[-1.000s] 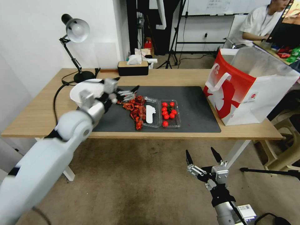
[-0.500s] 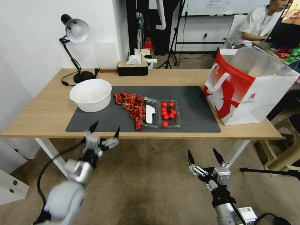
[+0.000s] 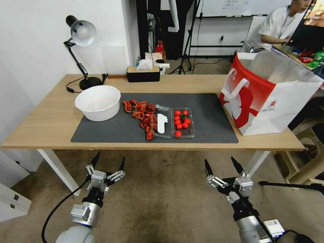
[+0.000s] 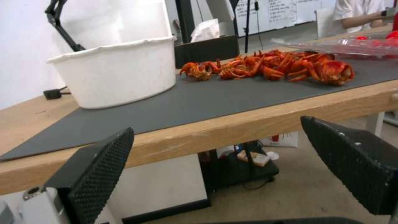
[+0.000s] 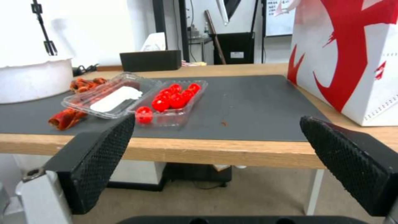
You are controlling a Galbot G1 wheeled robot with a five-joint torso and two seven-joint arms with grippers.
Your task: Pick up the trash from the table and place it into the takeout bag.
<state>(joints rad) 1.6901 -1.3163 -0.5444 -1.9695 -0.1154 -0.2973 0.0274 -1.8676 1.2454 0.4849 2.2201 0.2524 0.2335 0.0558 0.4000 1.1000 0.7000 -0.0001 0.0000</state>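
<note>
Below the bench's [image 3: 40, 130] near edge, the left pincer [image 3: 107, 162] at 7 o'clock and the right pincer [image 3: 222, 164] at 5 o'clock both hang over the floor with fingers spread, holding nothing. On the dark mat [image 3: 206, 104], a white bowl [image 3: 98, 102] sits at 9 o'clock, red crayfish shells [image 3: 143, 113] and a clear tray of cherry tomatoes [image 3: 175, 122] lie at centre. At 3 o'clock the takeout bag [image 3: 270, 94] stands upright, just off the mat's edge.
</note>
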